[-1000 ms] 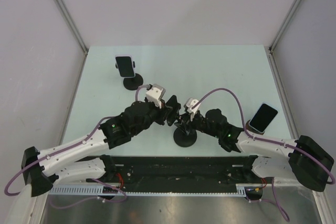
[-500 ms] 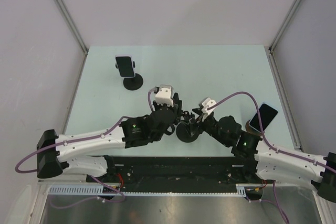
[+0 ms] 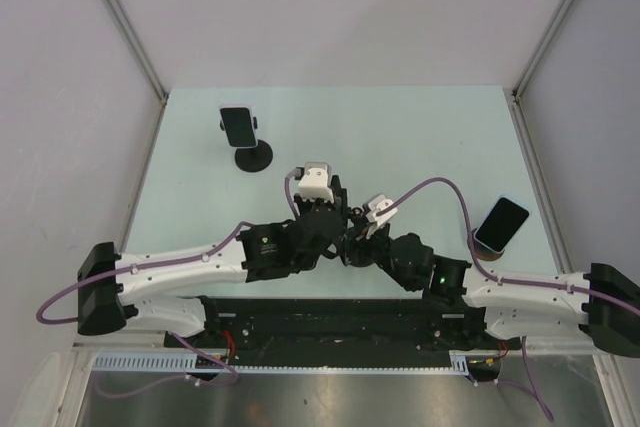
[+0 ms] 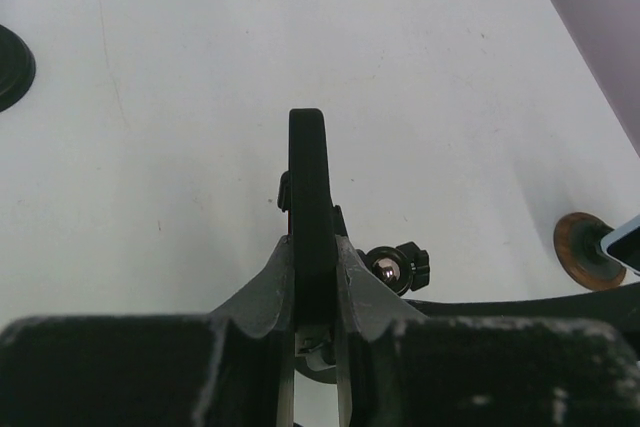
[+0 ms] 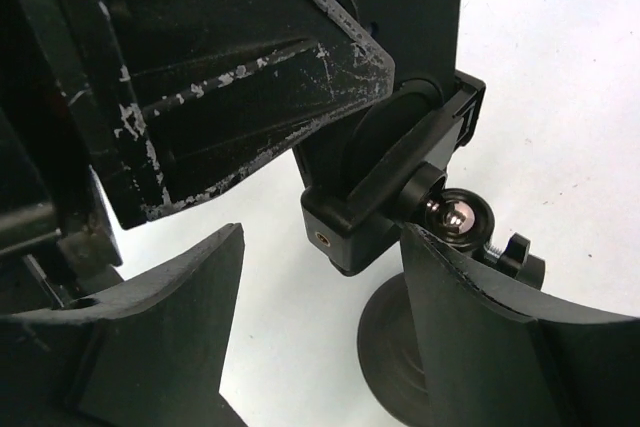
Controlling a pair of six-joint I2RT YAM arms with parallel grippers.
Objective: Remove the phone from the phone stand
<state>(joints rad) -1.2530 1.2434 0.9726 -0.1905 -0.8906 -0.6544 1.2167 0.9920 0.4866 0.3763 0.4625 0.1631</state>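
My arms meet near centre.
Left gripper [image 4: 312,282] clenches the phone [image 4: 308,187]; right gripper [image 5: 320,247] gapes around the phone stand [image 5: 392,362].

Top external: fixed high above and behind the arm bases, facing down and forward. Distant; takes in the whole bench [image 3: 420,127] and the enclosure walls.

Left wrist: mounted just behind the left fingers [image 4: 262,292], facing along them and tilted down onto the bench. Close, with the phone [image 4: 308,197] edge-on at centre.

Right wrist: mounted behind the right fingers [image 5: 170,337], facing out between them. Very close; frame mostly filled.

Shared by both wrist views: ball joint [image 5: 455,215] of the phone stand [image 5: 385,357]. Shared by top and left wrist views: black disc base [image 4: 12,65] at far left.
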